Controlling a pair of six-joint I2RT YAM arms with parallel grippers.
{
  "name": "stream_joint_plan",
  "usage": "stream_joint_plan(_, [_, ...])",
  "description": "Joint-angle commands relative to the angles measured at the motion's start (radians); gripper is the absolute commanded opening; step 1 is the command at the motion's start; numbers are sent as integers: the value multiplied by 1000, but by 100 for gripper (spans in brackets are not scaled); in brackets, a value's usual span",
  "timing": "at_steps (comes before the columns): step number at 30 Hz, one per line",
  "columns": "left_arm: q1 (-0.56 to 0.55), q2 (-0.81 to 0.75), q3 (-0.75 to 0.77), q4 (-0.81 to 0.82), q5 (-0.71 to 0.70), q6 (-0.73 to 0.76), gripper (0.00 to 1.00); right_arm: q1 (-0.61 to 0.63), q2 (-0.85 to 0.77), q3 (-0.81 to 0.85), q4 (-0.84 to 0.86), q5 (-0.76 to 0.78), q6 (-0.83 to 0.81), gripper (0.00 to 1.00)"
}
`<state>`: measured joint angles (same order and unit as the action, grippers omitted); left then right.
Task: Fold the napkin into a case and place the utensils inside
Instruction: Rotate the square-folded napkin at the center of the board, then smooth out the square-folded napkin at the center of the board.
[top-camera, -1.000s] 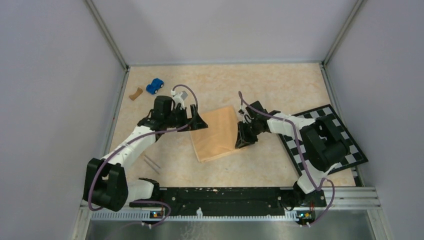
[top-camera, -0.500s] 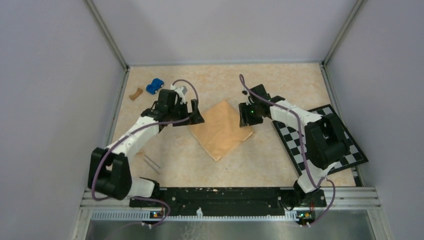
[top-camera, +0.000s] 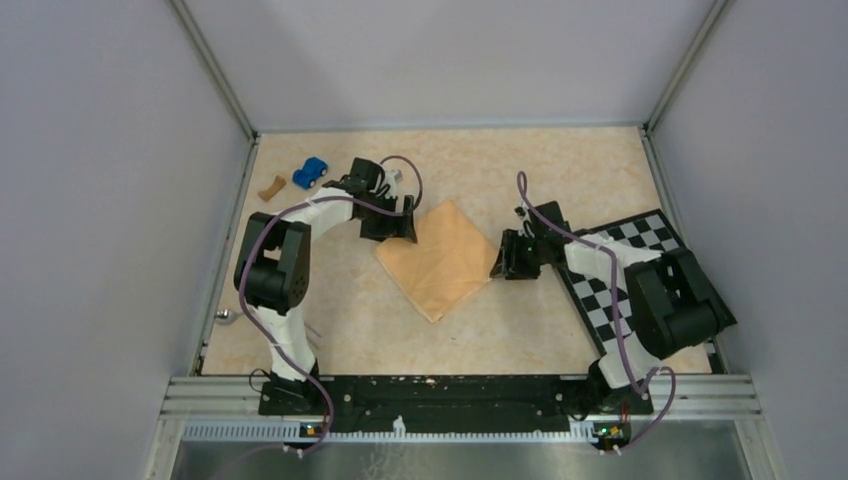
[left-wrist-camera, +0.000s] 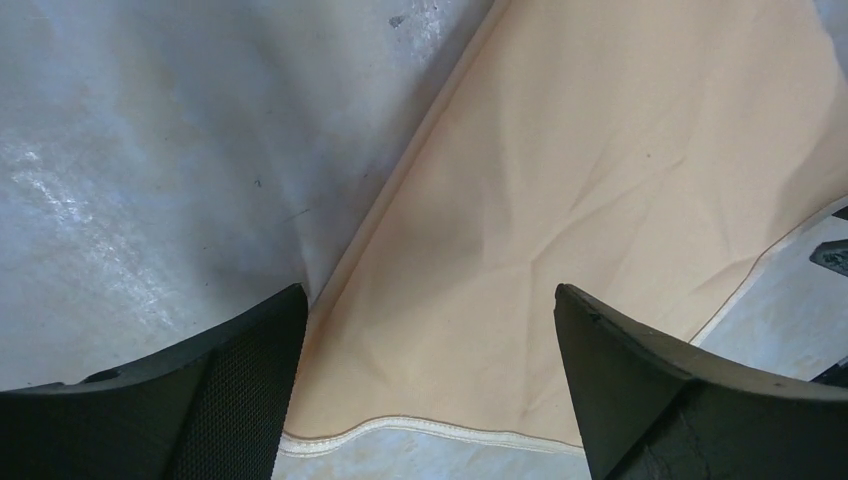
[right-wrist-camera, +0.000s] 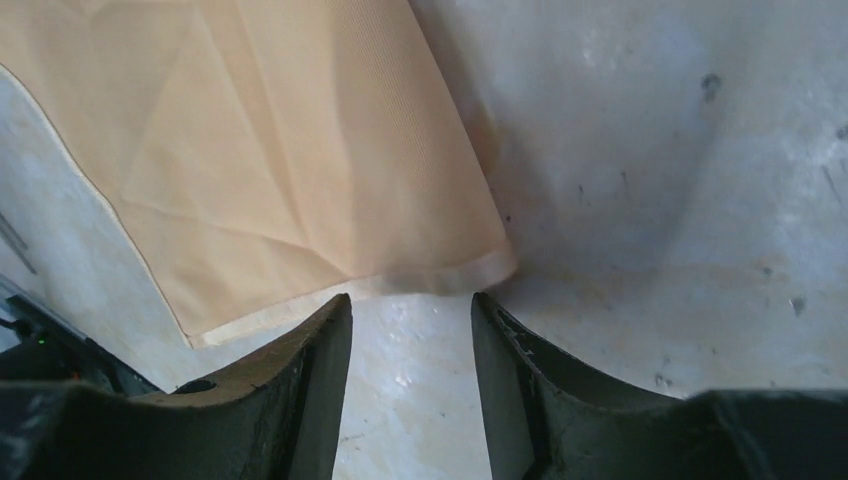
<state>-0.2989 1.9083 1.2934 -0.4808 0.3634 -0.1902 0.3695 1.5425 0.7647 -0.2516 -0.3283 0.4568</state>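
Note:
The tan-orange napkin (top-camera: 440, 258) lies flat on the table as a diamond. My left gripper (top-camera: 400, 222) is open at its upper left edge. In the left wrist view the gripper (left-wrist-camera: 430, 300) straddles the napkin (left-wrist-camera: 560, 190) just past its white hem without gripping it. My right gripper (top-camera: 503, 263) is open and empty just off the napkin's right corner. In the right wrist view the gripper (right-wrist-camera: 410, 300) is narrowly open over bare table, with the napkin (right-wrist-camera: 290, 140) just ahead. A small silvery piece (top-camera: 228, 316) lies by the left table edge. Other utensils are hidden by the left arm.
A blue toy car (top-camera: 311, 171) and a brown curved scrap (top-camera: 270, 186) lie at the back left. The black-and-white checkerboard (top-camera: 690, 300) lies at the right, under the right arm. Metal frame rails edge the table.
The napkin, already flat on the table a second ago, now lies as a diamond. The right gripper has let go; the left was already open. The right gripper drew back to the right; the left arm swung toward the back.

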Motion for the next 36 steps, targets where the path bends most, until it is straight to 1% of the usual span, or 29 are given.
stream_joint_plan(1, [6,-14,-52,4,56,24,96,-19,123,69,160,-45,15,46])
stream_joint_plan(4, [4,-72,-198,40,103,-48,95,-20,221,198,148,-23,-48,45])
stream_joint_plan(6, [-1,-150,-319,86,137,-107,94,-20,295,308,100,-17,-112,44])
stream_joint_plan(9, [-8,-326,-505,165,156,-211,95,-20,399,477,-14,-47,-214,43])
stream_joint_plan(11, [-9,-442,-571,150,146,-266,96,-20,419,539,-95,-21,-231,43])
stream_joint_plan(12, [-8,-499,-588,132,138,-288,97,-20,396,538,-127,18,-229,45])
stream_joint_plan(14, [-8,-605,-601,79,101,-316,99,-18,331,502,-167,87,-209,48])
stream_joint_plan(16, [-8,-693,-607,28,47,-331,99,-17,253,438,-189,86,-186,51])
stream_joint_plan(18, [-8,-761,-634,22,35,-339,98,-10,168,347,-178,24,-148,53])
stream_joint_plan(20, [-7,-793,-670,45,80,-353,93,5,85,228,-124,-75,-82,53])
stream_joint_plan(21, [-7,-793,-686,58,105,-364,86,14,49,167,-89,-123,-44,53])
stream_joint_plan(22, [-8,-793,-708,73,134,-385,78,25,11,98,-60,-149,-8,52])
stream_joint_plan(24, [-8,-784,-749,126,179,-416,66,49,-49,22,-41,-150,40,49])
stream_joint_plan(25, [-8,-777,-765,155,187,-426,64,57,-71,-3,-41,-141,62,48])
stream_joint_plan(30, [-8,-757,-795,192,171,-446,59,72,-130,-90,-38,-135,98,42])
stream_joint_plan(33, [-8,-753,-813,206,159,-444,54,75,-138,-130,-5,-148,120,40])
stream_joint_plan(36, [-8,-755,-829,223,148,-448,50,75,-128,-154,38,-172,148,34])
